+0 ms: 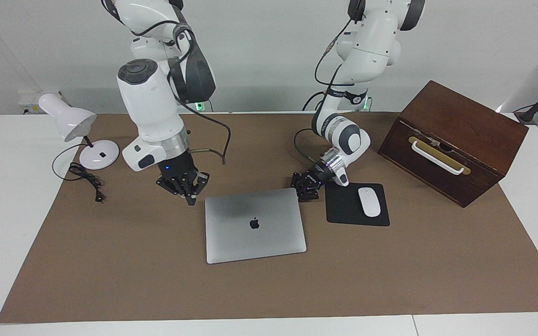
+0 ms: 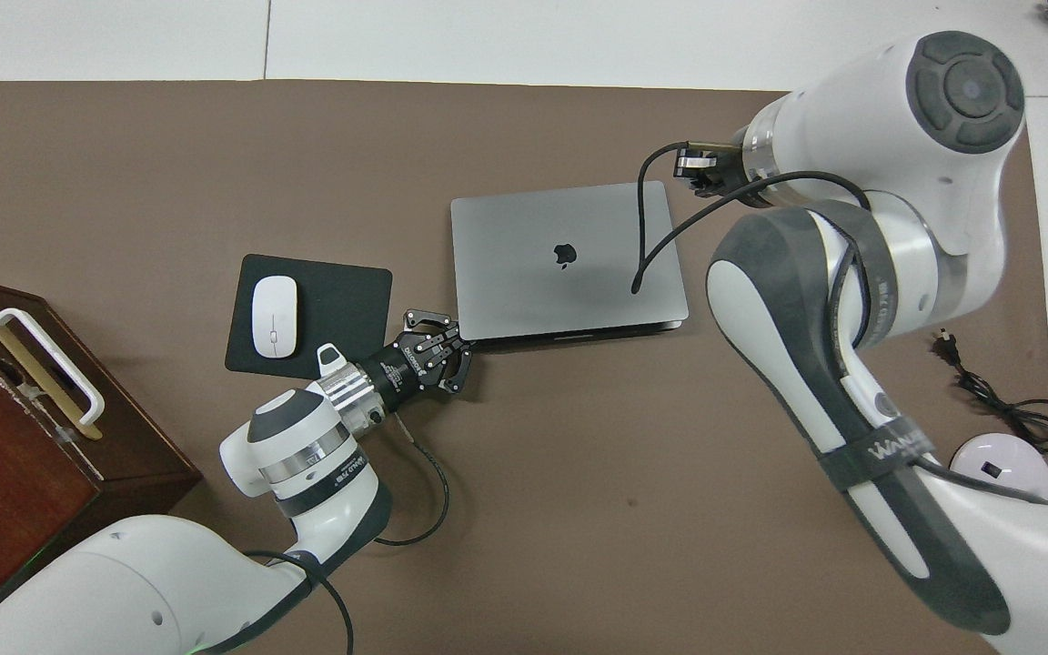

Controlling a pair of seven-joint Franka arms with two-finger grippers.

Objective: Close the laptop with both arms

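Observation:
The silver-grey laptop (image 1: 269,238) (image 2: 524,273) lies flat on the brown mat with its lid down and the dark apple logo facing up. My left gripper (image 1: 304,187) (image 2: 438,352) is low and shut, empty, right at the laptop's corner nearer the robots, between the laptop and the mouse pad. My right gripper (image 1: 186,185) (image 2: 699,173) hangs well above the mat beside the laptop's corner at the right arm's end, empty and apart from the lid.
A black mouse pad (image 1: 343,207) (image 2: 342,300) with a white mouse (image 1: 369,201) lies beside the laptop toward the left arm's end. A brown wooden box (image 1: 456,135) stands beside the pad. A white desk lamp (image 1: 70,122) and its cable (image 1: 84,178) sit at the right arm's end.

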